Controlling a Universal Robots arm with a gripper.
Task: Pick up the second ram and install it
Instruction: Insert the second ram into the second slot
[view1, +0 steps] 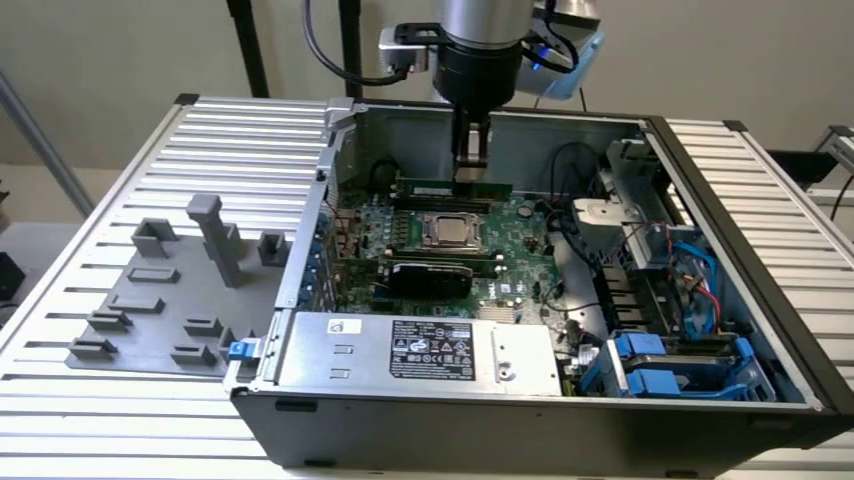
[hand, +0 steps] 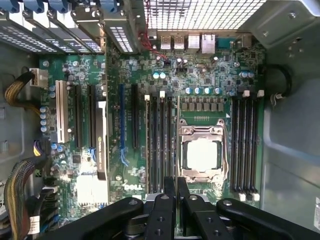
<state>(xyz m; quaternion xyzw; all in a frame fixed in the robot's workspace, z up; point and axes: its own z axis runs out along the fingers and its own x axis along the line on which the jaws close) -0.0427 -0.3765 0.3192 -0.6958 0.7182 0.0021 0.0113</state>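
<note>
My pincer (view1: 470, 172): hanging straight down inside the open computer case (view1: 747, 240). In the wrist view my two fingers (hand: 169, 200) are almost together, with just a thin gap.
What I hold: the second ram (view1: 454, 187), a thin green stick. I pinch its top edge, and it stands on its long edge.
Where the stick is: over the slots on the near side of the silver chip holder (view1: 451, 231), still well above the motherboard (view1: 514, 255).
Near side of the case: a gray power box (view1: 416, 352).
Exterior view's left: a gray holder tray (view1: 160, 300) on the ribbed table (view1: 80, 260).
</note>
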